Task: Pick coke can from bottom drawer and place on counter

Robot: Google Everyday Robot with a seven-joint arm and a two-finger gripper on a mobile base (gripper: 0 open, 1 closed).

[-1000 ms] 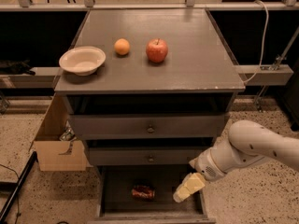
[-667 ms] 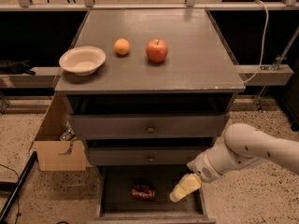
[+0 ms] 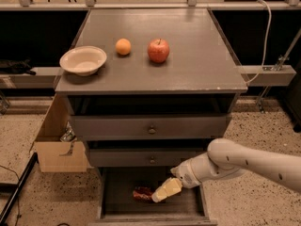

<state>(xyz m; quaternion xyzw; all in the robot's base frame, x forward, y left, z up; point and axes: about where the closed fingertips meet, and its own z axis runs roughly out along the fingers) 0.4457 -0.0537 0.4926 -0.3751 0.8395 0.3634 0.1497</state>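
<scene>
The coke can (image 3: 141, 193) lies on its side on the dark floor of the open bottom drawer (image 3: 188, 208), left of centre. My gripper (image 3: 163, 191) reaches in from the right on a white arm. Its pale fingers are just right of the can and low over the drawer floor, close to or touching the can's right end. The counter (image 3: 188, 65) is the grey top of the cabinet above.
On the counter stand a white bowl (image 3: 83, 60), an orange (image 3: 123, 46) and a red apple (image 3: 158, 50). Two closed upper drawers with round knobs (image 3: 151, 130) sit above the open one. A cardboard box (image 3: 59, 147) stands left of the cabinet.
My gripper has moved left inside the bottom drawer, from the drawer's right side up to the coke can. The can has not moved.
</scene>
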